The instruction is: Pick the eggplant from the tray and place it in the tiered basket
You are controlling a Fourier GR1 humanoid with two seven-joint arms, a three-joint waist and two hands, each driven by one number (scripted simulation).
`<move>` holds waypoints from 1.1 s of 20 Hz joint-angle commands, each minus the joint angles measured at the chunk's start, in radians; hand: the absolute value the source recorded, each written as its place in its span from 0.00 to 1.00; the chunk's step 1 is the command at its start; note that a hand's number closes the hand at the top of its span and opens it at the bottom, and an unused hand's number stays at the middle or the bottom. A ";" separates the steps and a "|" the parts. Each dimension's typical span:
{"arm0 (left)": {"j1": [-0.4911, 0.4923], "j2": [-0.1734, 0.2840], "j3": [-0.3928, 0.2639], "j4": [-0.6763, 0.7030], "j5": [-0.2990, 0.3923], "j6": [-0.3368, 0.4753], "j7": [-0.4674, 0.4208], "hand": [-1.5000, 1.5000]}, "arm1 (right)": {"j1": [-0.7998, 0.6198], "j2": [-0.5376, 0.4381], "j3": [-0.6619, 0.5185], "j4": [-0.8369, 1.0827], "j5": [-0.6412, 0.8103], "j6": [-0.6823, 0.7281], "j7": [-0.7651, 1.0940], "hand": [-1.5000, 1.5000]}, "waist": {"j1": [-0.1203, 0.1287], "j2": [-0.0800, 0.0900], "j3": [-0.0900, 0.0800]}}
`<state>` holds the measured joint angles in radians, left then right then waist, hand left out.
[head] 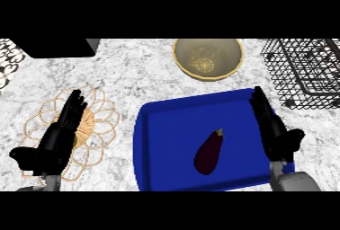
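A dark purple eggplant (209,152) lies on the blue tray (166,134), stem end pointing up and right. My right hand (274,130) hovers over the tray's right side, open with straight fingers, a short way right of the eggplant and not touching it. The black wire tiered basket (302,74) stands at the upper right, beyond the right hand. At the left, my left hand (56,139) is open above a woven trivet, far from the tray.
A tan bowl (208,58) sits behind the tray at top centre. A wooden flower-shaped trivet (100,121) lies at the left under my left hand. A black box (56,47) stands at the upper left. A black-and-white patterned object (8,63) shows at the left edge.
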<state>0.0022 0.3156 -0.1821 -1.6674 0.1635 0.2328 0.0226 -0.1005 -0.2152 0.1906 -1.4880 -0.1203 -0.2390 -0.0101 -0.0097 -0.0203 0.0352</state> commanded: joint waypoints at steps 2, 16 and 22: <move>-0.074 0.019 0.038 0.074 -0.005 -0.012 0.039 0.50 | -0.078 0.111 0.084 -0.082 0.137 -0.179 0.071 1.00 | 0.004 0.020 -0.037; -0.025 0.073 0.069 0.092 0.100 -0.121 0.126 0.50 | -0.043 0.213 0.135 0.182 0.854 -0.871 0.479 0.00 | 0.008 0.015 -0.046; -0.053 0.086 0.087 0.093 0.100 -0.111 0.152 0.50 | -0.017 0.169 0.099 0.254 1.064 -0.564 0.687 0.00 | -0.016 0.012 -0.056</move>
<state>-0.0392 0.3919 -0.1063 -1.5758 0.2592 0.1250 0.1639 -0.1235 -0.0127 0.2871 -1.3046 0.8027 -0.9125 0.5652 -0.0209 -0.0162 -0.0241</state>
